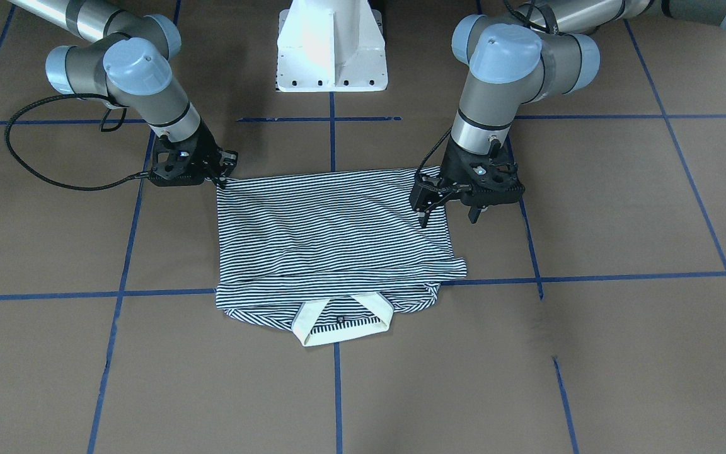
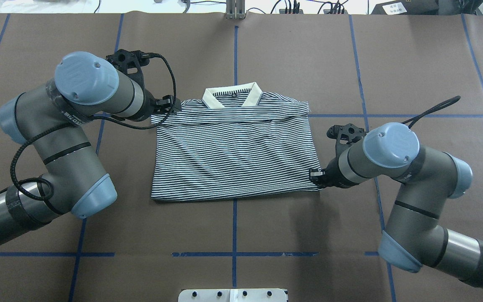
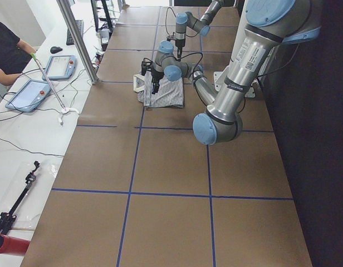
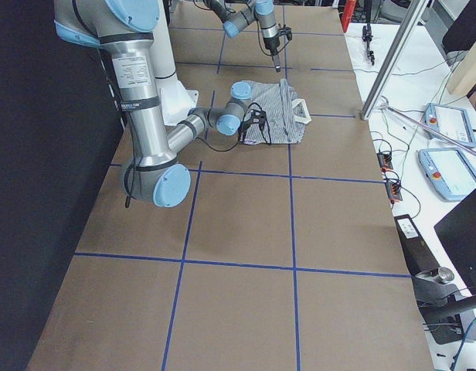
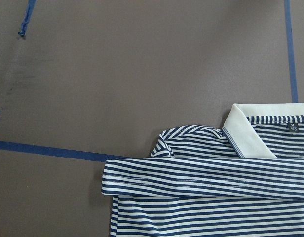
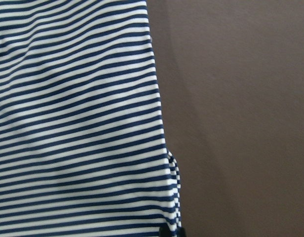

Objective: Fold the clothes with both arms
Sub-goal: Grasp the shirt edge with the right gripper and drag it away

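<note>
The polo shirt [image 2: 233, 155] lies flat on the brown surface [image 2: 308, 63] straight out from my white pedestal [image 1: 331, 50]. It is folded into a rough rectangle. Its cream collar [image 2: 212, 97] points away from me, with the small neck label [image 5: 292, 127] showing inside it. A striped layer is folded up over the body, and its hemmed edge runs across just short of the collar. A curve of shoulder peeps out from under that layer on my left.

My left gripper [image 1: 448, 211] hangs above the shirt's left side near the collar end, clear of the cloth. Its jaws are spread wide and hold nothing.

My right gripper [image 1: 223, 180] is down low at the shirt's right corner on the side nearest me, its tip at the fabric edge. Only a sliver of black shows at the bottom of my right wrist view, but those jaws are closed, most likely pinching the cloth.

Blue tape lines [image 2: 234, 54] cross the surface, and one runs under the shirt.
</note>
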### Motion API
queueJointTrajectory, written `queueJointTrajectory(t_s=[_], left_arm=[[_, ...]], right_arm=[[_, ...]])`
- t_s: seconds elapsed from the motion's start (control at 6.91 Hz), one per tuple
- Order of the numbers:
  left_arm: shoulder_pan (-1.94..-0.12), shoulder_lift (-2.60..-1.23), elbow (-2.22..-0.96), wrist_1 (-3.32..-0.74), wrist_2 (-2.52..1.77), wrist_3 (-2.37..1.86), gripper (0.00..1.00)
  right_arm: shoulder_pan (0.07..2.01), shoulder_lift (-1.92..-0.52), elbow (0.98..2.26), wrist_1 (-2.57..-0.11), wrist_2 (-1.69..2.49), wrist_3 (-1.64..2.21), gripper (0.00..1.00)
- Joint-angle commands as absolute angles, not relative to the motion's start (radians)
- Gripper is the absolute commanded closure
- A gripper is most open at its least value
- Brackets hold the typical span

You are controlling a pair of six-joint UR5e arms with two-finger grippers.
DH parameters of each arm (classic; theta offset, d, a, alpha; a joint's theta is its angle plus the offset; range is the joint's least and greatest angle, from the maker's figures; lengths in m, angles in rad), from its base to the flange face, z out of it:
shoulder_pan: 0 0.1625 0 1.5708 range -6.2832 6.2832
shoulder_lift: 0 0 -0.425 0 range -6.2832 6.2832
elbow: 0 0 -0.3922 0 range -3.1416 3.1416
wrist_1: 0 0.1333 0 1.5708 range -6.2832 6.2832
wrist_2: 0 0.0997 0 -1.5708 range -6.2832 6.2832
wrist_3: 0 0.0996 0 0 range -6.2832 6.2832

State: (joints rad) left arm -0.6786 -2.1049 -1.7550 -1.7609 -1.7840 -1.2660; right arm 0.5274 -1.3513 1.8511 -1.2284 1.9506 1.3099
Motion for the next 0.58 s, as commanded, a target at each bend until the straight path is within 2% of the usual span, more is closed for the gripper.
queueJointTrajectory(t_s=[0.0, 0.43], left_arm=[[-0.677, -2.108, -1.756, -1.761, -1.784, -1.27, 0.0], [-0.667, -2.108, -1.776, -1.759, -1.781, -1.285, 0.0]], right_arm=[[0.474, -1.557, 2.03, -1.236, 1.974, 1.365, 1.0], [0.255, -1.748, 2.161, -1.233, 1.988, 1.503, 1.0]])
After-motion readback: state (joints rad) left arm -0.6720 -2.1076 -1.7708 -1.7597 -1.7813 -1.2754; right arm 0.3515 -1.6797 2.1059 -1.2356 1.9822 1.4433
